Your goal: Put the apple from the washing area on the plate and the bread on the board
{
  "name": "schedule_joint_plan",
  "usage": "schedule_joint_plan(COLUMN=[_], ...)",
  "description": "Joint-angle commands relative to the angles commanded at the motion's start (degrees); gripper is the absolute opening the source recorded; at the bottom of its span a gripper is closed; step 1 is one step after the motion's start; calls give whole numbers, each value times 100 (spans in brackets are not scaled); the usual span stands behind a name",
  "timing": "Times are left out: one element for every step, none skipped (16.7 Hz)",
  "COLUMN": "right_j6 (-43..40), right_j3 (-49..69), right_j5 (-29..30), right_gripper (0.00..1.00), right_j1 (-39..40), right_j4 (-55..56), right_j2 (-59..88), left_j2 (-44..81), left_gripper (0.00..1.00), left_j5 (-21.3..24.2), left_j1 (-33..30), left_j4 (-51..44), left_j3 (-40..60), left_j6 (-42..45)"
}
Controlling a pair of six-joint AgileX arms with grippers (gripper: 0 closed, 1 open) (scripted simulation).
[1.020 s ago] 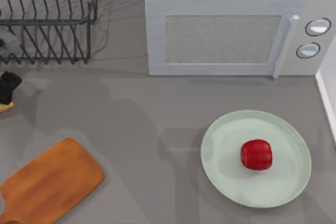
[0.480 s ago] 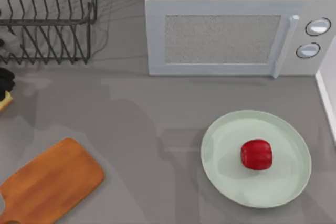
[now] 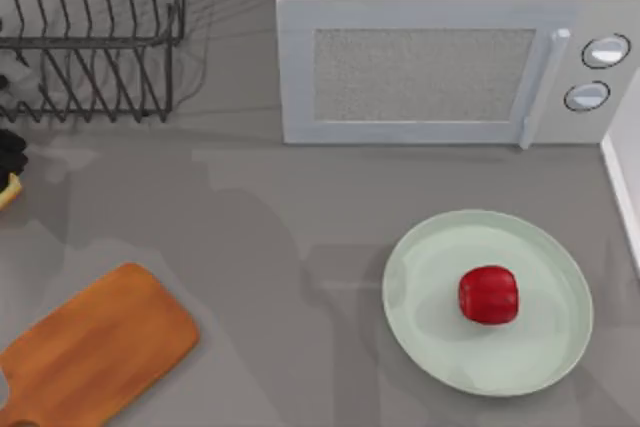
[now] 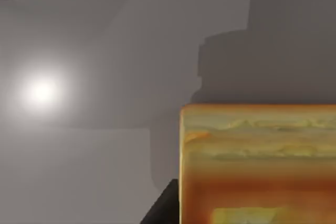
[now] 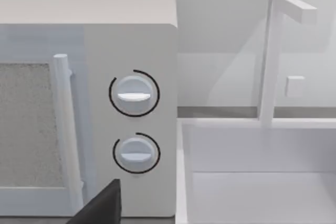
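The small glossy red apple (image 3: 488,294) lay on the large round pale mint-green plate (image 3: 430,257), at about the plate's middle and well inside its shallow rim, so we judged the first half of the task done. The step in hand was the bread.

Our left end effector (image 3: 8,155) sat at the far left edge of the worktop (image 3: 290,217) in the top view, just below the black wire dish rack (image 3: 90,37), with a sliver of the small thick square slice of toasted bread (image 3: 8,190) showing under it. In the left wrist view the bread's (image 4: 257,163) orange-brown toasted face with yellowish patches sat close against the camera above the grey surface, with a dark finger (image 4: 163,205) at its edge. We judged that the left end effector was closed on the slice and carrying it, though we could not see both fingers on it.

The orange-brown wooden cutting board with rounded corners (image 3: 95,347) lay at the lower left, near the bread but clearly apart from it. The next move called for carrying the slice down and a little rightward over the board's broad middle, lowering it until it rested flat, then releasing.

Our right arm was parked away from the work; its wrist view faced the white microwave's two round dials (image 5: 134,94) and a white sink basin (image 5: 262,182) beside it, with a dark finger tip (image 5: 102,205) at the edge. We could not tell how the right end effector stood.
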Motion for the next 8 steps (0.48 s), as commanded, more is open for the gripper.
schedule_joint_plan(right_j6=[0, 0, 0, 0, 0, 0, 0, 0], right_j3=[0, 0, 0, 0, 0, 0, 0, 0], right_j5=[0, 0, 0, 0, 0, 0, 0, 0], right_gripper=[100, 100, 100, 100, 100, 100, 100, 100], right_j1=[0, 0, 0, 0, 0, 0, 0, 0], right_j4=[0, 0, 0, 0, 0, 0, 0, 0], right_j2=[0, 0, 0, 0, 0, 0, 0, 0], left_j2=[0, 0, 0, 0, 0, -375, -378, -392], left_gripper=[0, 0, 0, 0, 0, 0, 0, 0], left_j5=[0, 0, 0, 0, 0, -2, -2, -2], left_j1=[0, 0, 0, 0, 0, -27, -27, -28], left_j4=[0, 0, 0, 0, 0, 99, 83, 10], left_j3=[0, 0, 0, 0, 0, 156, 168, 228], left_j6=[0, 0, 0, 0, 0, 9, 9, 8])
